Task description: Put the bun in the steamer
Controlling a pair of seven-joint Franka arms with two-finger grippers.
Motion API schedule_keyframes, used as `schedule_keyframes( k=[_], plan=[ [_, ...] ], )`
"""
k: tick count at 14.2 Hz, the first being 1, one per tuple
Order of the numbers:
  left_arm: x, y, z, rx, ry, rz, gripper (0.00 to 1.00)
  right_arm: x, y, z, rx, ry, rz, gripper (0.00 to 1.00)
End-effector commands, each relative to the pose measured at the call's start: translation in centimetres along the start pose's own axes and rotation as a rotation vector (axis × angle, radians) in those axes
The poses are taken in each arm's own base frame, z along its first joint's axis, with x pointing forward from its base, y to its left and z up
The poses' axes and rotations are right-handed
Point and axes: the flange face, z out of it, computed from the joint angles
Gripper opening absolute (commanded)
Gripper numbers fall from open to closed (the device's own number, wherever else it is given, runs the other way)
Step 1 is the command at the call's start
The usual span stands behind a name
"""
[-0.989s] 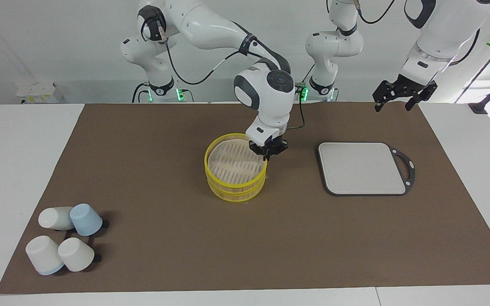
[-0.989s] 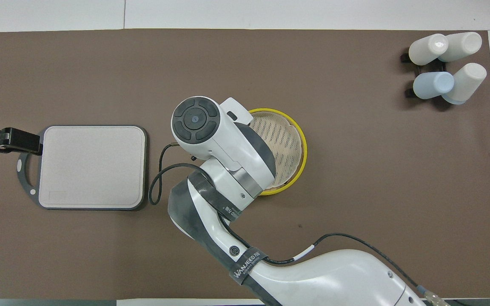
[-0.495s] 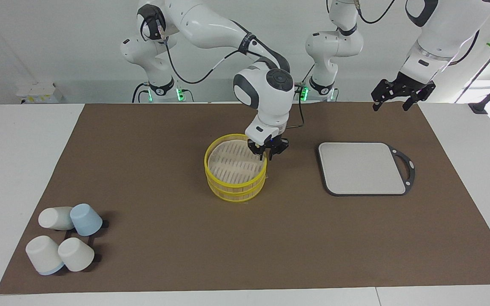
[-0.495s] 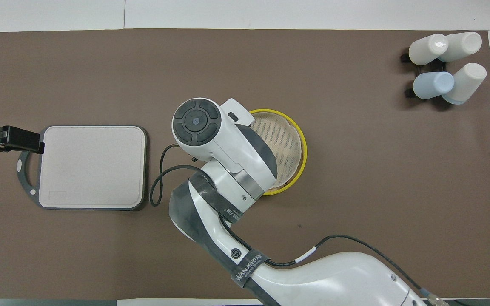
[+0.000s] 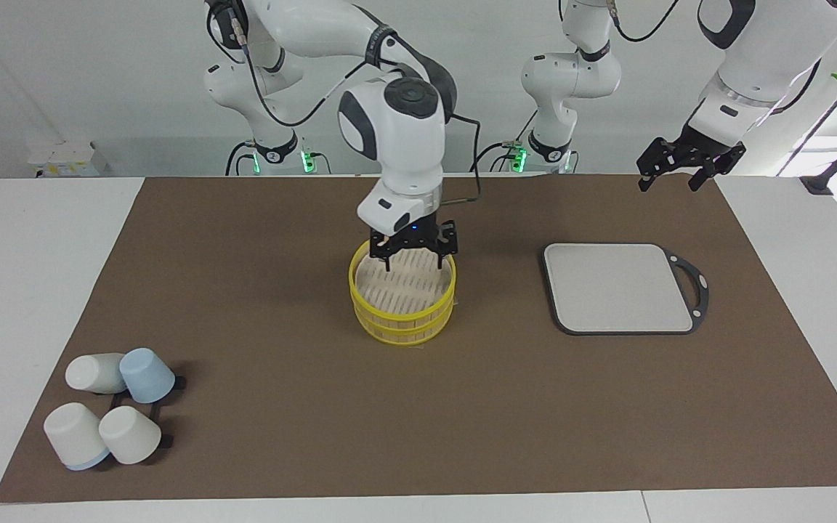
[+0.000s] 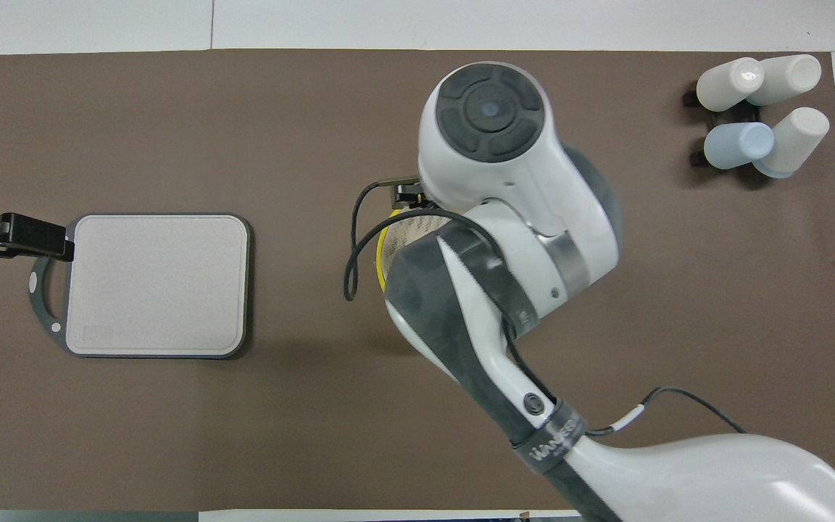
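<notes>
The steamer (image 5: 404, 299) is a yellow-rimmed bamboo basket on the middle of the brown mat, with its slatted floor showing bare. My right gripper (image 5: 415, 256) hangs open just over the steamer's part farther from the robots, fingers spread wide and nothing between them. In the overhead view the right arm covers the steamer except a sliver of yellow rim (image 6: 383, 250). No bun shows in either view. My left gripper (image 5: 682, 168) waits open and empty in the air over the grey board; it also shows in the overhead view (image 6: 55, 241).
A grey rectangular board (image 5: 618, 287) with a dark handle lies toward the left arm's end (image 6: 156, 283). Several white and blue cups (image 5: 110, 410) lie on a black rack at the right arm's end, farthest from the robots (image 6: 762, 112).
My right gripper left the steamer's rim on the left arm's side, rose, turned and opened wide over the basket. The left arm has barely moved.
</notes>
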Motion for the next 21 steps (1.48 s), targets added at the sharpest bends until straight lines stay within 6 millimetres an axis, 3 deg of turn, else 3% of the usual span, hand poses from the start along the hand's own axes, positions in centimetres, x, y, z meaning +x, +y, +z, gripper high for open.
schedule_keyframes(
  k=[1, 4, 7, 10, 12, 17, 18, 21],
  plan=[
    [-0.4, 0.3, -1.0, -0.012, 0.013, -0.008, 1.0, 1.4, 6.6, -2.1, 0.0, 0.01, -0.085, 1.0],
    [-0.4, 0.6, -0.9, -0.005, 0.009, -0.001, 1.0, 2.1, 14.9, -4.9, -0.001, -0.023, -0.142, 1.0],
    [-0.3, 0.7, -1.1, 0.008, 0.006, 0.002, 1.0, 0.3, 21.0, -7.8, -0.012, -0.102, -0.169, 1.0],
    [-0.4, 0.6, -1.4, 0.024, -0.002, 0.004, 1.0, -1.6, 24.4, -10.6, -0.014, -0.134, -0.121, 1.0],
    [-0.5, 0.5, -1.5, 0.038, -0.014, 0.005, 1.0, -2.8, 26.5, -11.4, -0.017, -0.167, -0.088, 1.0],
    [-0.6, 0.3, -1.6, 0.036, -0.013, 0.009, 1.0, -8.3, 30.3, -11.2, -0.016, -0.166, -0.049, 1.0],
    [-0.6, 0.3, -1.6, 0.036, -0.013, 0.009, 1.0, -9.1, 30.6, -11.5, -0.02, -0.142, -0.049, 1.0],
    [-0.7, 0.4, -1.6, 0.035, -0.013, 0.011, 1.0, -9.7, 34.4, -11.6, -0.018, -0.145, -0.014, 1.0]
  ],
)
